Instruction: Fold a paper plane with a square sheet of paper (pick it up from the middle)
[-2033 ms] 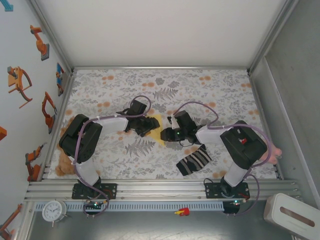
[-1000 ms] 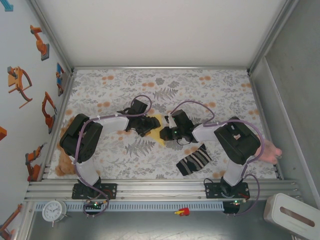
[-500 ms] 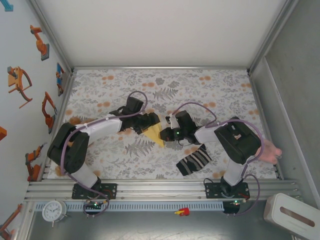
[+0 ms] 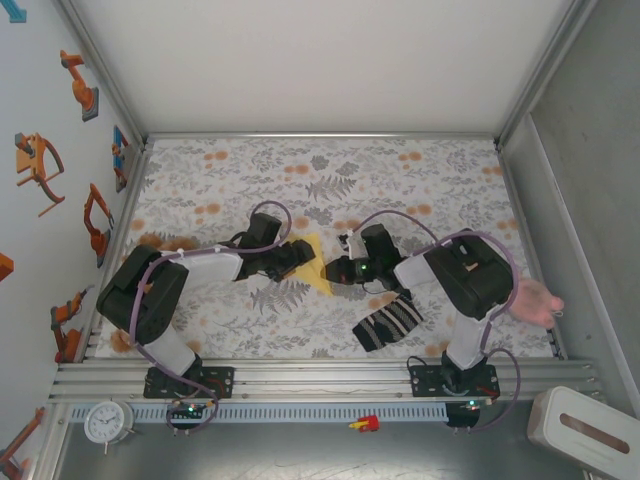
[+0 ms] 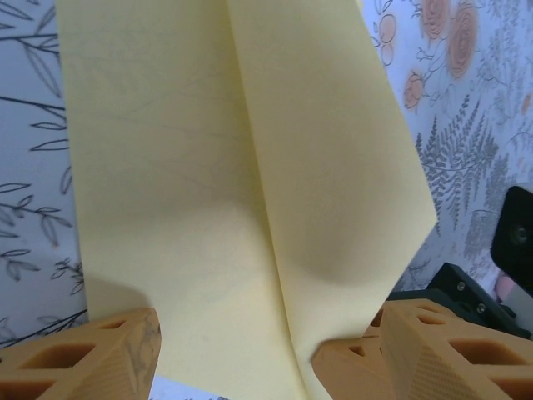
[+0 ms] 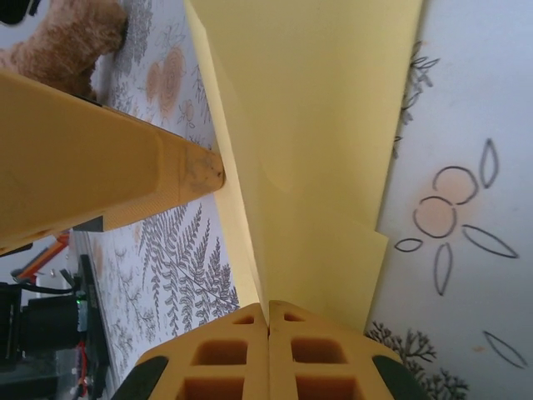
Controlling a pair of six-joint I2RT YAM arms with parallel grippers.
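My left gripper (image 5: pixel 266 362) stands wide. One orange fingertip (image 5: pixel 83 354) sits at each side of the pale-yellow folded sheet of paper (image 5: pixel 250 183). The sheet is spread over the floral-printed tablecloth (image 5: pixel 466 125) and spans the gap between the tips, its lengthwise crease running away from them. My right gripper (image 6: pixel 268 354) is pinched closed on the sheet's folded edge, which runs straight out from between the pads. Half a second ago my left gripper reached farther over the sheet. It has now drawn back a little, and more yellow shows between my two grippers. The black-and-white striped sock (image 4: pixel 388 322) lies near my right fingers, nearer to me than they are and apart from the sheet.
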